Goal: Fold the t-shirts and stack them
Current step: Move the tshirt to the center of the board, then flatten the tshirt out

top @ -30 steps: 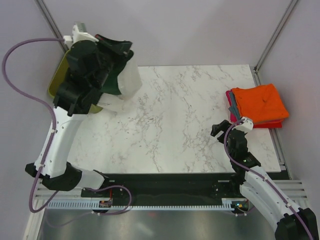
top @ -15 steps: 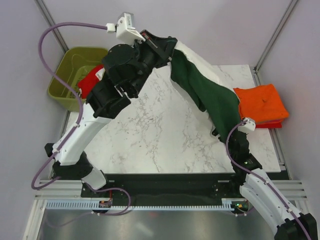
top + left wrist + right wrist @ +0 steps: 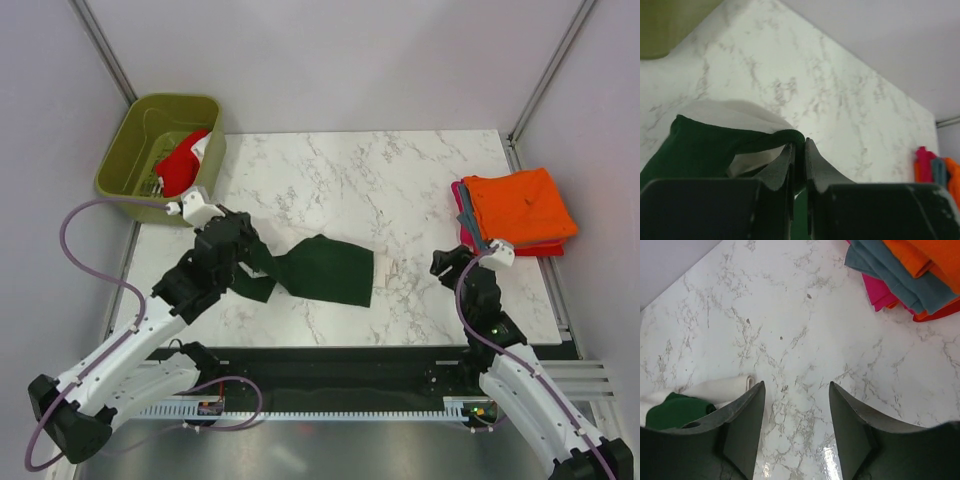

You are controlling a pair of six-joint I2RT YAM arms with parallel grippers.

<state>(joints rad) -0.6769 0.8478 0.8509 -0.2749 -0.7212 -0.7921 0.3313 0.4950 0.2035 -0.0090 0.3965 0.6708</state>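
Two robot arms over a white marble table (image 3: 420, 170). The left gripper (image 3: 252, 264) is well above the table, its two fingers (image 3: 812, 160) pressed almost together on a fold of the cream and dark green t-shirt (image 3: 325, 270). In the left wrist view the green cloth (image 3: 700, 145) bunches at the fingertips and to their left, with a cream layer (image 3: 732, 112) showing just behind it. From the pinch, the shirt trails off to this gripper's right spread fairly flat, its cream end almost reaching the other arm.

The right gripper (image 3: 446, 262) has its fingers (image 3: 747, 415) spread wide with only bare marble between them; it holds nothing. The shirt's near end (image 3: 677, 410) lies just off its left fingertip. Ahead of this gripper and to its right sits the stack of folded t-shirts (image 3: 515, 215): an orange t-shirt (image 3: 935, 260) on top, a grey-blue t-shirt (image 3: 895, 277) under it, then a pink-red layer (image 3: 880, 292) that may be one garment or two.

Beyond the left gripper and to its left stands an olive-green bin (image 3: 135, 130), with a red t-shirt (image 3: 178, 165) lying inside it.
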